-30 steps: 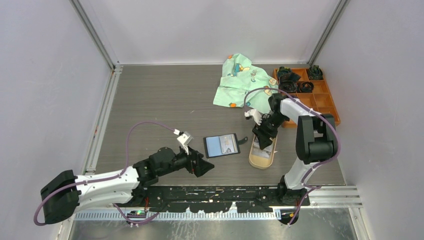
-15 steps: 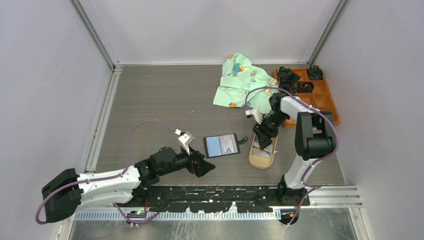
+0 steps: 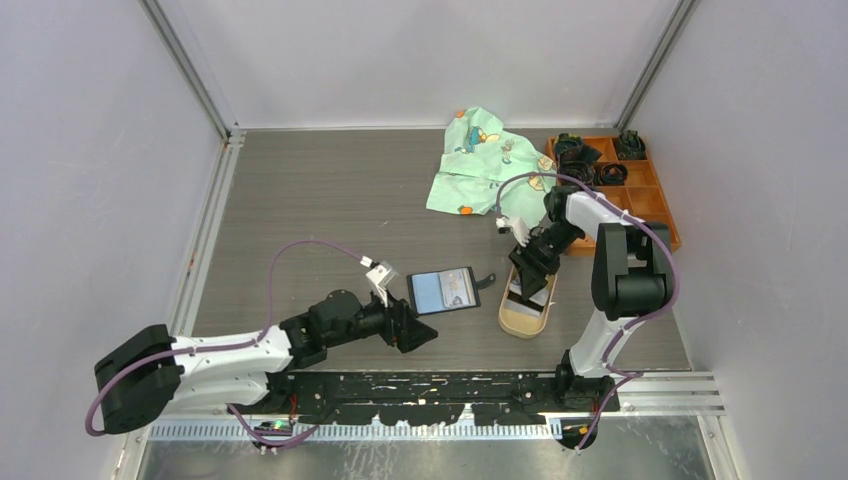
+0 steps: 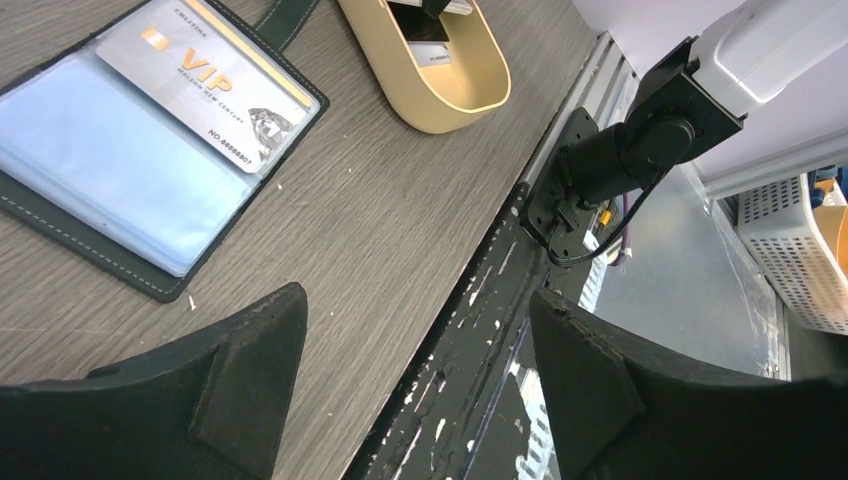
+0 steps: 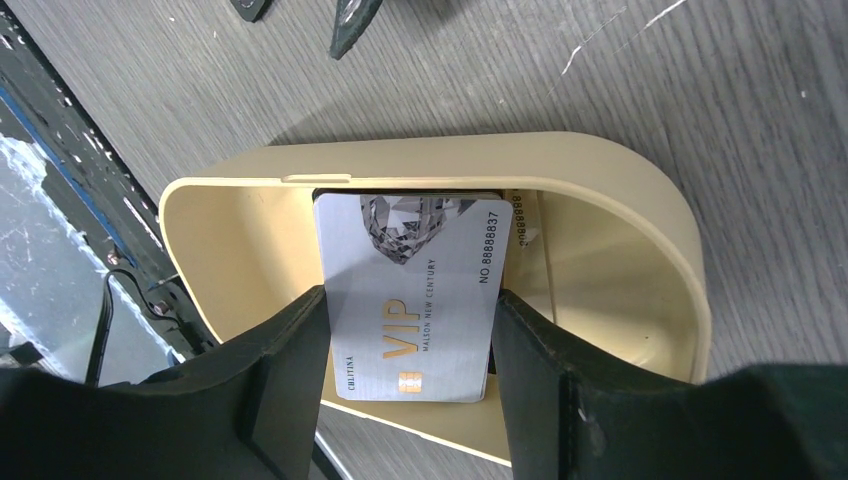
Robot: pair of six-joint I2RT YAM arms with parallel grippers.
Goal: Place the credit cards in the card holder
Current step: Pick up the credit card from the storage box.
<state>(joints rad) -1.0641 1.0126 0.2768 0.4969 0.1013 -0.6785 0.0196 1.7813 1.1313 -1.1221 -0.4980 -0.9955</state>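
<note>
Plainly, the held credit card (image 5: 410,300) reads VIP.

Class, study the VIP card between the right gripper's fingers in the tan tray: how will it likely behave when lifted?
The card looks flat and straight-edged between the fingers of the right gripper, so probably stiff. Its glossy face suggests it may slip from an edge grip. So thin, it is likely light.

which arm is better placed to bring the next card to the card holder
Right. The right fingers clasp a vip card in the tan tray; the left fingers hang open and empty beside the card holder.
</note>
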